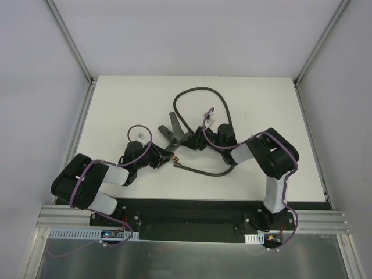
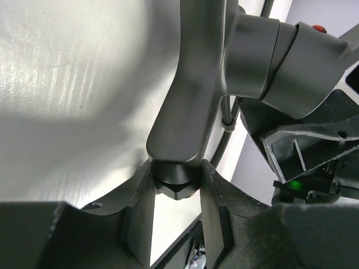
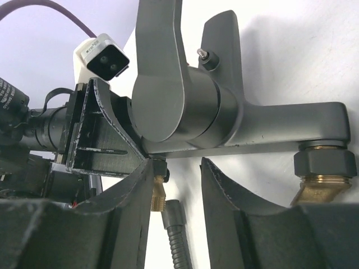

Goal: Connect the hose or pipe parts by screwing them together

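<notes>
One hose (image 1: 197, 88), one forked fitting (image 1: 173, 131) clamped in left hand (image 2: 175, 168); right hand (image 3: 178, 165) is open at the fitting too.

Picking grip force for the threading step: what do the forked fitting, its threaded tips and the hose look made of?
The fitting looks like metal with a matte dark-grey coating: smooth cast shape, soft sheen. Its tip, below a dark nut, is yellow, so likely bare brass. The hose is dark-grey and finely ribbed: rubber or wound metal, can't tell.
</notes>
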Robot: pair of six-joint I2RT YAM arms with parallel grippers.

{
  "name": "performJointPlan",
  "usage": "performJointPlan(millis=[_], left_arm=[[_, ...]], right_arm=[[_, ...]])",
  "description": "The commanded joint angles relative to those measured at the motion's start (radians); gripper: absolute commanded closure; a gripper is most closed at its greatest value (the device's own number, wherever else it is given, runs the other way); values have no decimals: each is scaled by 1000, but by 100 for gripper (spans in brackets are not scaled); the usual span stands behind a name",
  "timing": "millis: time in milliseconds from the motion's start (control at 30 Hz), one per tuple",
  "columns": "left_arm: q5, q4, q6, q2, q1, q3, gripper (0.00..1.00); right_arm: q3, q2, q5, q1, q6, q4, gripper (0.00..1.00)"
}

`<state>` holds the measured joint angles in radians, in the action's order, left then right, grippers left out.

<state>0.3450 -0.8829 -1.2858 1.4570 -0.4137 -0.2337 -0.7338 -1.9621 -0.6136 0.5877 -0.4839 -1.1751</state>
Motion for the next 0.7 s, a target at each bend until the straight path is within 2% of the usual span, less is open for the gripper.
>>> performJointPlan(millis=[0,67,133,167,200,267,367,567,667], left_arm=[[17,-22,62,-37,-5,-49,100],[-4,63,88,-67,13,-64,100],[-14,136,144,-95,59,-95,100],[-18,200,164,-124,75,-104,100],[-18,231,199,-138,94,-125,100],[-17,295,220,-173,149,-139,100],[8,320,214,-198,187,-144,100],[40,349,181,-236,185,-104,100],[49,351,172,-256,184,-67,100]], right_arm=[[30,113,46,14,123,47,57],[34,179,84,24,201,132,57],[42,253,136,72,368,273,55],[43,275,209,98,431,363,53],[40,288,237,150,565,405,51],[25,286,262,190,649,445,49],[36,226,259,222,685,340,48],[59,98,181,230,670,114,46],[60,65,153,241,668,91,46]])
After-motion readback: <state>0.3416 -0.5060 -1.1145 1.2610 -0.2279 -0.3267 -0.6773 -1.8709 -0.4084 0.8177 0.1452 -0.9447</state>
